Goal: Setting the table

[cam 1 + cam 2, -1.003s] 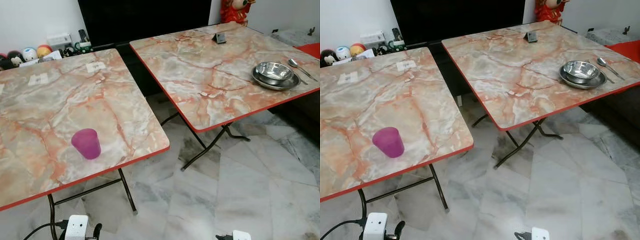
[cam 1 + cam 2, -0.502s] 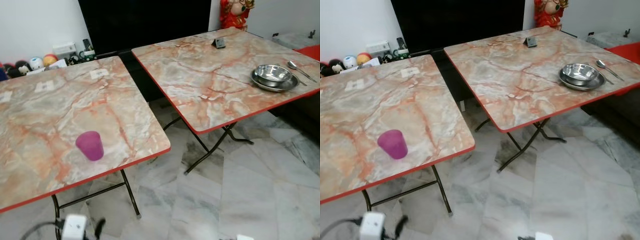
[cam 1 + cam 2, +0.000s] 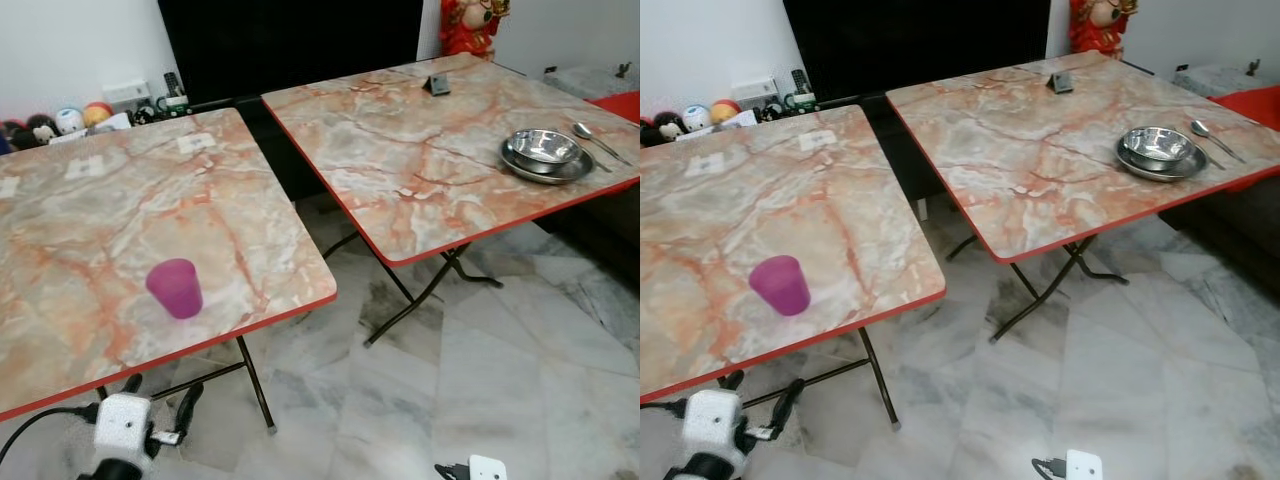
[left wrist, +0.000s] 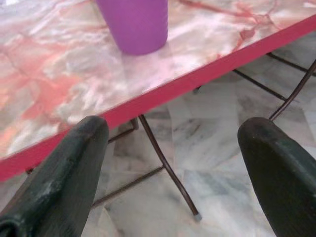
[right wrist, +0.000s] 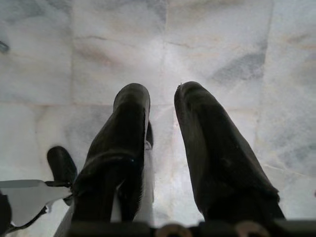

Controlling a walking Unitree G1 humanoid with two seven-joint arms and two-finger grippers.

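Observation:
A purple cup (image 3: 174,288) stands upright near the front edge of the left marble table (image 3: 90,210). My left gripper (image 3: 160,392) is held just below and in front of that red edge, open, with nothing between its fingers. In the left wrist view the cup (image 4: 133,24) sits beyond the wide-apart fingers (image 4: 74,158). On the right table (image 3: 420,160) a steel bowl (image 3: 545,146) rests in a steel plate (image 3: 575,168), and a spoon (image 3: 598,135) lies beside them. My right gripper (image 5: 160,91) hangs low over the floor, shut and holding nothing.
A gap of marble floor (image 3: 430,380) runs between the two folding tables, whose black legs (image 3: 255,385) splay outward. Toys (image 3: 70,120) line the back wall at the left. A small dark object (image 3: 437,84) lies on the right table's far side. A red figurine (image 3: 470,25) stands behind.
My left gripper has risen from the bottom of the picture towards the left table's front edge. The head camera has shifted slightly; cup, bowl and plate stay in place.

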